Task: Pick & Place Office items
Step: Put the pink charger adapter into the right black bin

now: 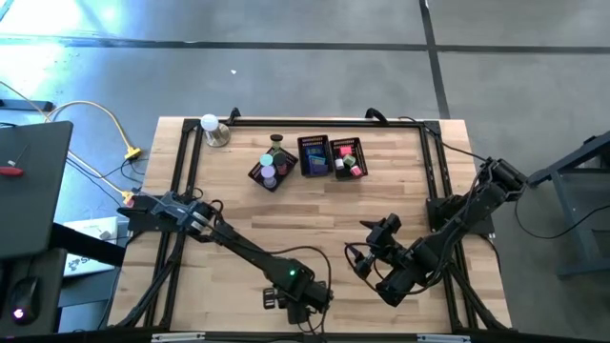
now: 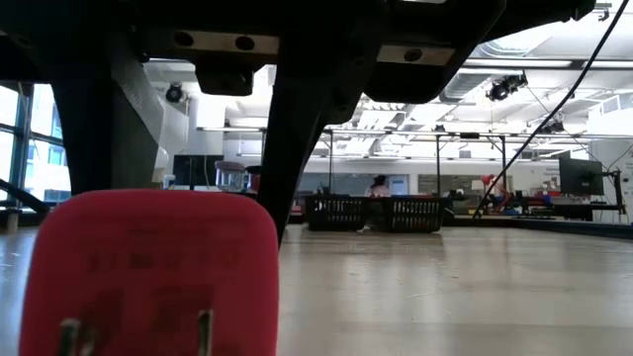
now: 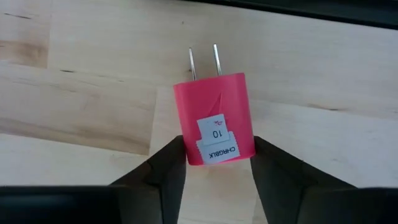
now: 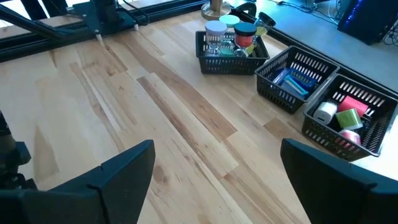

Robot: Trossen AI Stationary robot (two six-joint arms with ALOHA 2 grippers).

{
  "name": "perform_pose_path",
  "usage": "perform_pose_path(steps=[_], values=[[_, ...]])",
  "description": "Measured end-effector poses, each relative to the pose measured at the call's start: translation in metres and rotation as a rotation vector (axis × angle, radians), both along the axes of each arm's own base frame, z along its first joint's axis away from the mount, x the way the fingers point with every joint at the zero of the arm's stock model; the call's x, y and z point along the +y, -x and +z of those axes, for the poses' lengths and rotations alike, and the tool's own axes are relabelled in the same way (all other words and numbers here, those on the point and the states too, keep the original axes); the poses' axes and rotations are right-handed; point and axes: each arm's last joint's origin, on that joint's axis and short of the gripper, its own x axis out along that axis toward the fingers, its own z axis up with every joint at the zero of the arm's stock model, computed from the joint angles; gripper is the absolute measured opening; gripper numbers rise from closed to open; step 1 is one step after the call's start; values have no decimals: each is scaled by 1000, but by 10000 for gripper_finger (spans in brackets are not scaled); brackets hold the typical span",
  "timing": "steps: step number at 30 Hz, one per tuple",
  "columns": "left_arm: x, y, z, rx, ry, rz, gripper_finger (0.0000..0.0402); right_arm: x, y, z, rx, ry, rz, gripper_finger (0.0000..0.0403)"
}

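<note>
I have the light wooden table (image 1: 315, 214) under both arms, with three black mesh baskets (image 4: 292, 78) in a row along its far side, all holding small colourful pieces. My right gripper (image 4: 214, 180) hangs over bare wood near the table's right side, fingers spread wide and holding nothing. My left gripper (image 3: 214, 165) is low at the near edge, its fingers (image 3: 165, 168) pinching a pink plastic plug-in charger (image 3: 214, 118) with two metal prongs, held just above the wood.

The plug (image 3: 214, 118) is pink with a white label and silver prongs. The baskets (image 4: 297, 76) are black mesh on a pale wood table (image 4: 155, 112).
</note>
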Motion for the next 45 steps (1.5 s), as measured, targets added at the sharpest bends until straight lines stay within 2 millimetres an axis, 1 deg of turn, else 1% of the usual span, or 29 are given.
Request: perform_pose_path(steps=[3, 13, 16, 18, 22, 26, 32, 35, 39, 43, 45], values=[[-1, 1, 0, 0, -1, 0, 160, 0, 0, 0, -1, -2, -1, 338], [0, 3, 0, 12, -30, 8, 150, 0, 0, 0, 0, -3, -1, 338], [2, 6, 3, 23, -50, 20, 149, 0, 0, 0, 0, -3, -1, 338], [4, 7, 9, 3, -77, 47, 149, 0, 0, 0, 1, -9, 1, 338], [7, 13, 34, -73, -132, 122, 149, 1, -1, -1, 16, -42, 13, 338], [8, 27, 62, -184, -265, 246, 149, 4, -2, -1, -2, -123, 3, 338], [13, 44, 104, -484, -481, 517, 148, 9, -7, 2, -67, -223, -1, 338], [16, 52, 123, -632, -541, 646, 148, 11, -13, 5, -140, -262, -10, 338], [22, 59, 144, -762, -547, 773, 148, 11, -23, 11, -213, -289, -4, 336], [31, 63, 163, -791, -471, 840, 148, 11, -31, 19, -287, -282, 11, 332], [35, 64, 167, -789, -450, 862, 148, 14, -34, 23, -315, -270, 35, 330]])
